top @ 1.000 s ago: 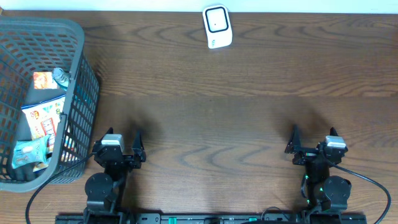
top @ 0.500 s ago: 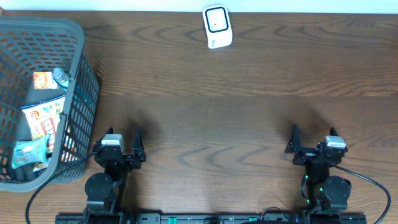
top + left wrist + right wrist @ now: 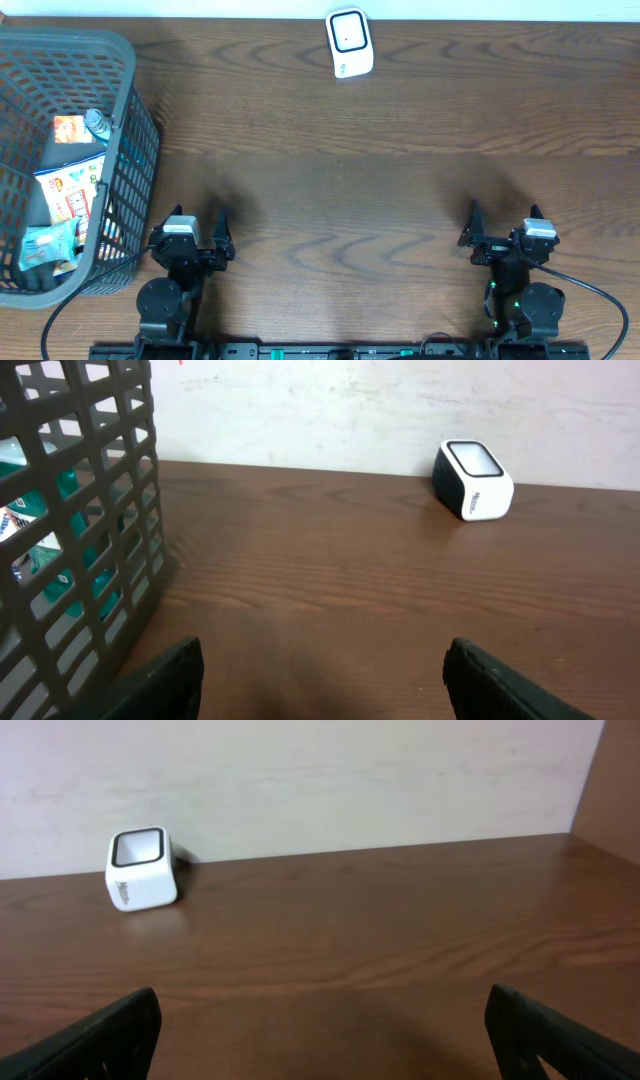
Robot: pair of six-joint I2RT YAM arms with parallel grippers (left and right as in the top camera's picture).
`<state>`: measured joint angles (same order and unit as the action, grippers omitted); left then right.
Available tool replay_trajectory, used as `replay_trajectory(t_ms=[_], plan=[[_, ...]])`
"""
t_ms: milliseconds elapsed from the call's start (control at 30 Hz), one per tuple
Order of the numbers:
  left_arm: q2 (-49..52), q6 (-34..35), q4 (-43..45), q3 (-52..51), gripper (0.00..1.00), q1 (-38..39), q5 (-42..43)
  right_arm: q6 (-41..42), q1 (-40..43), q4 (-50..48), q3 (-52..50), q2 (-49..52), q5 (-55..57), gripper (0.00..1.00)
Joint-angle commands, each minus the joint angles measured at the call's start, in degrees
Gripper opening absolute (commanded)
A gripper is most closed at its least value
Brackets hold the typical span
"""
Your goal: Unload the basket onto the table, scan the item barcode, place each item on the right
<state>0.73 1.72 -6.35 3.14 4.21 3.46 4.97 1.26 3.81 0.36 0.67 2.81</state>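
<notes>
We judge the task to be at its outset: no item is lifted and no barcode presented; picking, carrying and scanning all remain; the left end effector stands wide open and holds nothing; the right end effector stands fully open, likewise empty; the printed packaged items lie inside the dark grey plastic lattice basket at the left of the brown wooden tabletop; the white box-shaped scanner sits at the far edge; only the overhead view shows the basket contents from above; the right wrist view shows the scanner but no basket
</notes>
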Motion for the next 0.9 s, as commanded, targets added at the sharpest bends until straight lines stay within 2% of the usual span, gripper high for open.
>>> replay_trajectory(t_ms=[0,400,533,600,733,867], plan=[[-0.5,0.5,-1.3,-1.1,0.77,-0.3,-0.5,0.1,-0.5,0.2,-0.1,-0.3,0.3,0.99],[-0.5,0.5,-0.8,-1.1,0.77,-0.3,0.2,0.1,-0.5,0.2,-0.1,-0.3,0.3,0.99],[-0.5,1.0,-0.1,-1.0,0.77,-0.3,-2.4,0.1,-0.5,0.2,-0.1,-0.3,0.3,0.99],[-0.5,3.1,0.0,-1.0,0.77,-0.3,2.0,0.1,-0.5,0.2,-0.1,-0.3,0.3,0.99],[0.2,3.1,-0.1,-0.3,0.77,-0.3,5.3,0.1,-0.5,0.2,-0.1,-0.3,0.3,0.99],[3.8,3.3,-1.2,5.2,0.77,-0.3,8.9,0.1,-0.5,0.2,-0.1,-0.3,0.3,0.99]])
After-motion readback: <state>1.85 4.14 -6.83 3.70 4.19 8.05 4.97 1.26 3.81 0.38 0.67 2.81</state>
